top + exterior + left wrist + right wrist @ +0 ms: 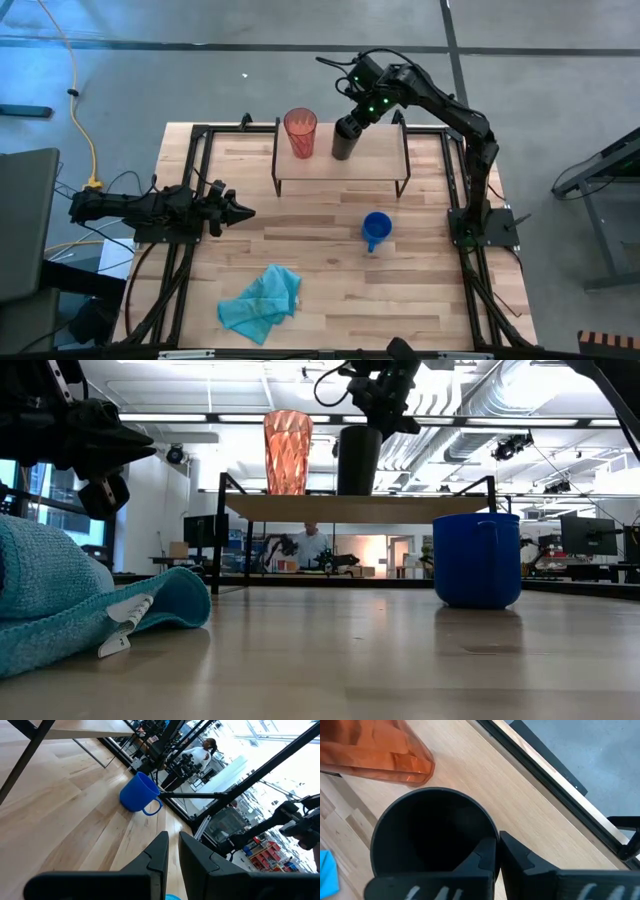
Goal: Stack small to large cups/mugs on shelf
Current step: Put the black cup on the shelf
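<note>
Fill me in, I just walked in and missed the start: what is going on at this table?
The right gripper is shut on the rim of the black cup, which stands on the shelf beside the red-orange tumbler. The blue mug sits on the table in front of the shelf, not yet placed. The left gripper waits shut, low over the table's left side, holding nothing. A teal cloth lies near the front edge.

A crumpled teal cloth (262, 303) lies on the light wooden desk (330, 290) near its front edge, toward the left corner. A yellow cable (82, 120) trails across the floor beyond the desk's left edge. Someone in white (313, 543), probably seated, shows far behind.
</note>
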Controlling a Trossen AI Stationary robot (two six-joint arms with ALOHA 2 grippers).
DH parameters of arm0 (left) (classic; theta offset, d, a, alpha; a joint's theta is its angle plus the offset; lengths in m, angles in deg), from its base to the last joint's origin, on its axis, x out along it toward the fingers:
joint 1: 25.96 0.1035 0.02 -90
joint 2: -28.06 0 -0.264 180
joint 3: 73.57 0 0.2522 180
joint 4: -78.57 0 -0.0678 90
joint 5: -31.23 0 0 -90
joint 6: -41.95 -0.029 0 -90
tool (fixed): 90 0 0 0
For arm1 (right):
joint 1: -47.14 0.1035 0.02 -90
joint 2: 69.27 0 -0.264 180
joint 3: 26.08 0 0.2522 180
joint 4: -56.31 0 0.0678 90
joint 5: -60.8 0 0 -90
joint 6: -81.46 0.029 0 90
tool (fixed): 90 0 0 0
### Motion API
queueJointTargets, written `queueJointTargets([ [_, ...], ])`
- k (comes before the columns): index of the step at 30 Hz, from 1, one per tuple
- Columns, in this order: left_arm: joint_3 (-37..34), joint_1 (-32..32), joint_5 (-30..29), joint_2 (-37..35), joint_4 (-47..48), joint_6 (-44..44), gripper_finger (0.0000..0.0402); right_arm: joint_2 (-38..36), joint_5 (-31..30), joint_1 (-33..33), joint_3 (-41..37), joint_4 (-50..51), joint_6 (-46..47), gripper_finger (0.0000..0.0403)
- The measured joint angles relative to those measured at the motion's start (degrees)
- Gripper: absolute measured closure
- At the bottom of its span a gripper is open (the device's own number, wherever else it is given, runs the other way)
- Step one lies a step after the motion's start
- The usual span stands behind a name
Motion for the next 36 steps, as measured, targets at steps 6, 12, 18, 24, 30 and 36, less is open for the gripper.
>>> queueJointTargets([
  [6, 0.0, 0.0, 0.0, 0.0, 0.0, 0.0, 0.0369, 0.0, 0.0, 0.0, 0.0, 0.0, -0.2, 0.0403],
  [12, 0.0, 0.0, 0.0, 0.0, 0.0, 0.0, 0.0369, 0.1, 1.7, 0.0, 0.0, -0.7, -0.9, 0.0403],
  [18, 0.0, 0.0, 0.0, 0.0, 0.0, 0.0, 0.0369, 0.1, 2.1, 0.0, 0.0, -1.2, -0.9, 0.0403],
  [24, 0.0, 0.0, 0.0, 0.0, 0.0, 0.0, 0.0369, 0.1, 2.1, 0.0, 0.0, -1.3, -0.9, 0.0402],
  [30, 0.0, 0.0, 0.0, 0.0, 0.0, 0.0, 0.0369, 0.1, 2.1, 0.0, 0.0, -1.2, -1.0, 0.0402],
  [36, 0.0, 0.0, 0.0, 0.0, 0.0, 0.0, 0.0369, 0.1, 2.1, 0.0, 0.0, -1.2, -1.2, 0.0383],
])
